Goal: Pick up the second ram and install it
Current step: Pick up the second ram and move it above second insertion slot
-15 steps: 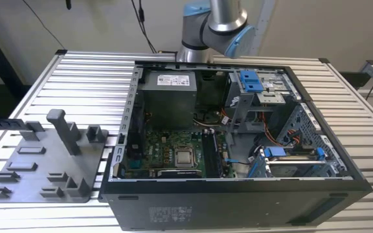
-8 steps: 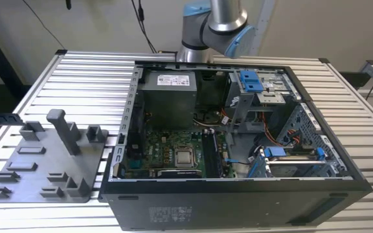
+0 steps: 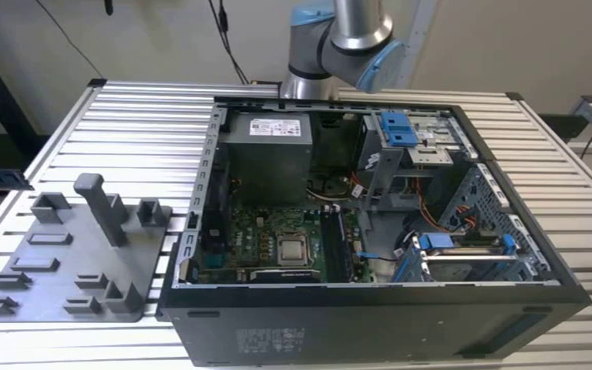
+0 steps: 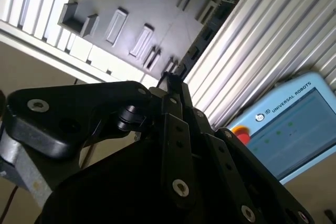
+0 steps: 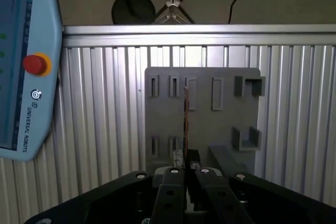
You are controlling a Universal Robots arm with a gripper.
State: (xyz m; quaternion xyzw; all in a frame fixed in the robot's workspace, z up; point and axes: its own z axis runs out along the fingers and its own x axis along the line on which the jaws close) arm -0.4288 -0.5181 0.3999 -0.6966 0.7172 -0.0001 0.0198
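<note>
Closest of all is the claw (image 5: 186, 161), its black links and bolts crowding both wrist views, with its fingers clamped together on one end of the second ram (image 5: 185, 114). Beneath everything runs the slatted aluminium desk (image 3: 121, 116). The open computer case (image 3: 378, 312) takes up the desk's middle and the exterior view's right, its motherboard (image 3: 275, 239) facing up and the arm (image 3: 342, 42) rising behind its far wall. A grey holder plate (image 3: 70, 258) lies toward the desk's corner at the exterior view's left, with an upright post (image 3: 99, 204) standing on it. A teach pendant (image 5: 21, 66) rests on the slats near the plate. The second ram sticks straight out from the claw, seen edge-on across the plate's slots in the first wrist view.
</note>
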